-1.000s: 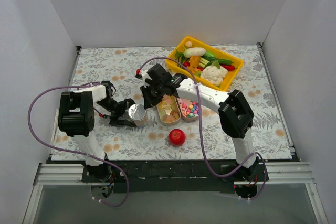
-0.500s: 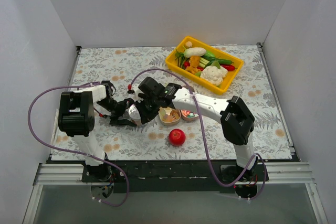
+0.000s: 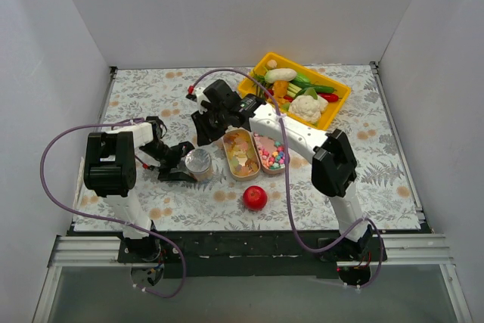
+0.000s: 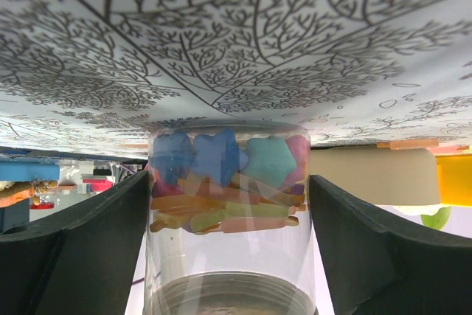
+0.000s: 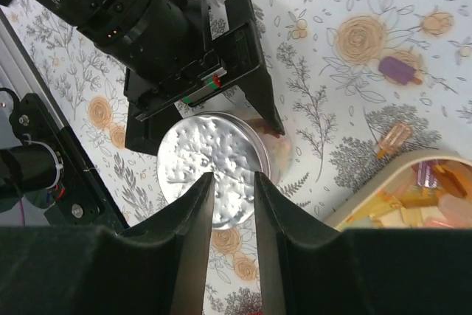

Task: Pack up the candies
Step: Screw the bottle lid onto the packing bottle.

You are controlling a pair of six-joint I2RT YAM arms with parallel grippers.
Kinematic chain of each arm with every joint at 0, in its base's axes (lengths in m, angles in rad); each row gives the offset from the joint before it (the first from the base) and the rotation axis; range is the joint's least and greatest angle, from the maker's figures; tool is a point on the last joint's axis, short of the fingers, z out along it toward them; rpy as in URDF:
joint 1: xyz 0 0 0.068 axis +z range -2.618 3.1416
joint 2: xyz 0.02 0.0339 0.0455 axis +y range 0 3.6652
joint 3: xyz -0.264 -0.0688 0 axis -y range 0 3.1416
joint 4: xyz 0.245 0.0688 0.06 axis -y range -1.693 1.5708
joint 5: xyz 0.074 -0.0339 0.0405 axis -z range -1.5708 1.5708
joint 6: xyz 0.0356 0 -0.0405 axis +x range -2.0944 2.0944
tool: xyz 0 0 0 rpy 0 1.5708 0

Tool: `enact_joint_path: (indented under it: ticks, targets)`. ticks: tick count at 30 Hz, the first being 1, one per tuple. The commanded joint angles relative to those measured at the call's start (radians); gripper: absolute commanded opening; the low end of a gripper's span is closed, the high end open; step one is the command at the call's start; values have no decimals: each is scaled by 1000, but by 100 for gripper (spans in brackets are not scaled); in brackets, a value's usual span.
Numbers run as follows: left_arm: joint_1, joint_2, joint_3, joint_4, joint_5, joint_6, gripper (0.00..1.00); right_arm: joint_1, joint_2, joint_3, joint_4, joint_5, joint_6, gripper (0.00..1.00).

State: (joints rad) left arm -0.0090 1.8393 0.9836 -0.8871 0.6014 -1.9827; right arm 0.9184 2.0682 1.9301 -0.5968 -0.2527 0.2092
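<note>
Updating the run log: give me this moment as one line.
left claw: gripping jar | jar: candies inside, lid on | right claw: open, empty, clear of lid

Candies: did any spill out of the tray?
Yes. Two pieces lie loose on the tablecloth outside the tray: an orange one just beside its rim and a purple one farther away.

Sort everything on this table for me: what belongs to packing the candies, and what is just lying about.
Belongs to the job:
- candies in the two-part dish
- clear jar with silver lid, gripped by the left end effector

Just lying about:
- red toy apple
- yellow tray of toy vegetables
</note>
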Motion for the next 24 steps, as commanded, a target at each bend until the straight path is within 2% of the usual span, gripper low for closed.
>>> enact_joint_path:
  ticks: [1, 14, 24]
  targets:
    - [-39, 202, -126, 97, 141, 15, 73, 13, 76, 58, -5, -82, -27, 36]
    - [-39, 207, -126, 102, 140, 16, 73, 13, 37, -111, 51, -92, -16, 40]
    - [-39, 207, -128, 100, 140, 18, 73, 13, 13, -59, 86, 38, 4, 44]
